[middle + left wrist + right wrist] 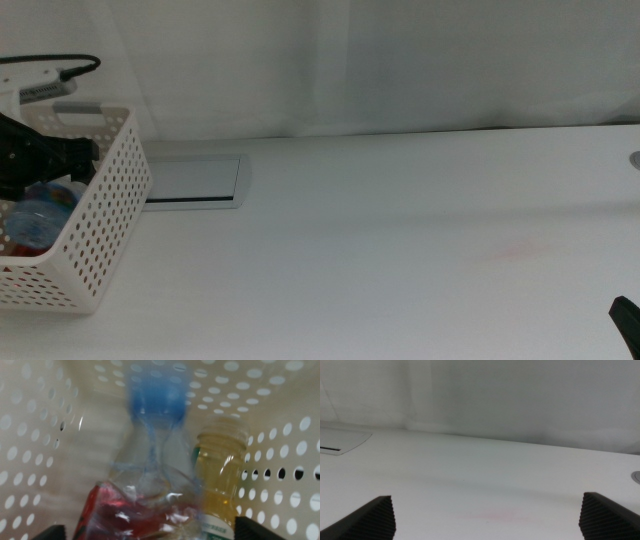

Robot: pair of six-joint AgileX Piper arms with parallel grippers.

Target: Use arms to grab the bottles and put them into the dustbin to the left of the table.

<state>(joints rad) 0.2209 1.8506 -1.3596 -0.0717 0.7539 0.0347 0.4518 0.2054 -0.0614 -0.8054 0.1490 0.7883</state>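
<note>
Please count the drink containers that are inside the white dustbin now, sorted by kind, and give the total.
Water bottle with blue cap: 1
Bottle of yellow liquid: 1
Red can: 1
Total: 3, all inside the white dustbin, with the left gripper open above them.

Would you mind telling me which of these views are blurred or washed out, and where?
Left wrist view: the blue-capped water bottle is smeared and out of focus, the yellow-liquid bottle soft beside it in the dustbin. Middle view: even, flat light on the white table. Right wrist view: sharp, with a faint pink smudge.
</note>
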